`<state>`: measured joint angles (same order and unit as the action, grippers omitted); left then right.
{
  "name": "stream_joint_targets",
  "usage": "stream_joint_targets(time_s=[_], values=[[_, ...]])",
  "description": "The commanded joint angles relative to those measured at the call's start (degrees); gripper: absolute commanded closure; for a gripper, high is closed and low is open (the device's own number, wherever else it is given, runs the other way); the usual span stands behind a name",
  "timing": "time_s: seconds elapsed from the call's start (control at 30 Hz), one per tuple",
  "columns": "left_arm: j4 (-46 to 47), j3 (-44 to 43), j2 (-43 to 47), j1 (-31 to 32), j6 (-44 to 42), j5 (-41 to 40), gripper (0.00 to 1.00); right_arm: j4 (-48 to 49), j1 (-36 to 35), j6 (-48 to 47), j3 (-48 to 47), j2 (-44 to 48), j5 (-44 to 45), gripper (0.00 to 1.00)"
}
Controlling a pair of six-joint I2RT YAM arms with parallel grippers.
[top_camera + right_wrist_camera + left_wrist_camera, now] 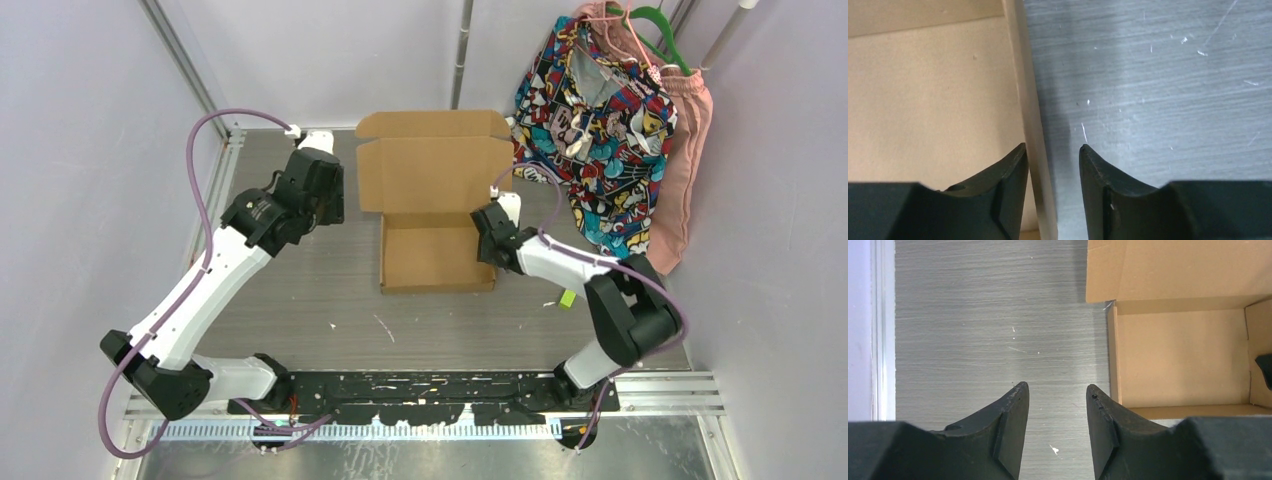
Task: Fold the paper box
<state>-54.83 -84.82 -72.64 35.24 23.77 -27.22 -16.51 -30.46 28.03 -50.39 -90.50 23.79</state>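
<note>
The paper box (pixel 435 200) is brown cardboard in the middle of the table. Its near part stands as a shallow tray with raised walls, and its lid panel and flaps lie open behind. My left gripper (pixel 328 198) hovers just left of the box, open, with only bare table between its fingers (pixel 1057 387); the tray (pixel 1178 355) shows to its right. My right gripper (pixel 488 240) is at the tray's right wall. In the right wrist view its open jaws (pixel 1052 147) straddle that upright wall (pixel 1029 110), with the inner finger close to it and the outer finger apart from it.
A patterned garment (pixel 600 130) and a pink one (pixel 685 150) hang at the back right, close to the box's lid. A small green piece (pixel 567 298) lies on the table beside the right arm. A metal rail (pixel 215 190) borders the table's left side.
</note>
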Motion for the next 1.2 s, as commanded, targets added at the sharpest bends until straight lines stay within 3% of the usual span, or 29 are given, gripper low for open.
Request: stream_joint_targets(time_s=[0.0, 0.1, 0.2, 0.3, 0.43, 0.67, 0.7, 0.87, 1.17], values=[[8.04, 1.32, 0.89, -1.63, -1.85, -1.56, 0.53, 5.45, -0.48, 1.57, 4.43, 8.61, -1.18, 0.46], [12.33, 3.69, 1.12, -4.01, -3.09, 1.49, 0.52, 7.17, -0.30, -2.50, 7.12, 15.43, -1.84, 0.30], [16.31, 5.17, 1.30, -5.53, -4.38, 2.61, 0.49, 6.45, 0.01, -6.75, 7.28, 21.56, -2.06, 0.26], [19.91, 6.26, 1.03, -10.85, -4.25, 8.81, 0.46, 7.37, 3.15, -9.31, 7.02, 25.89, -6.17, 0.24], [24.54, 6.29, -1.27, -16.72, -4.10, 17.01, 0.45, 12.11, 15.18, -6.97, 6.74, 27.63, -20.03, 0.29], [32.58, 5.56, -6.80, -21.53, -4.92, 26.80, 0.38, 30.42, 34.15, 4.06, 6.19, 20.18, -44.49, 0.30], [35.44, 6.33, -8.06, -24.49, -3.68, 31.45, 0.35, 37.26, 37.27, 8.15, 5.08, 15.97, -48.76, 0.31], [39.69, 7.82, -9.62, -29.39, -1.23, 36.83, 0.26, 39.71, 38.27, 8.90, 0.99, 11.63, -50.25, 0.33], [42.36, 5.76, -13.11, -31.54, -0.74, 40.88, 0.25, 40.55, 38.28, 9.06, -5.22, 6.05, -52.25, 0.33]])
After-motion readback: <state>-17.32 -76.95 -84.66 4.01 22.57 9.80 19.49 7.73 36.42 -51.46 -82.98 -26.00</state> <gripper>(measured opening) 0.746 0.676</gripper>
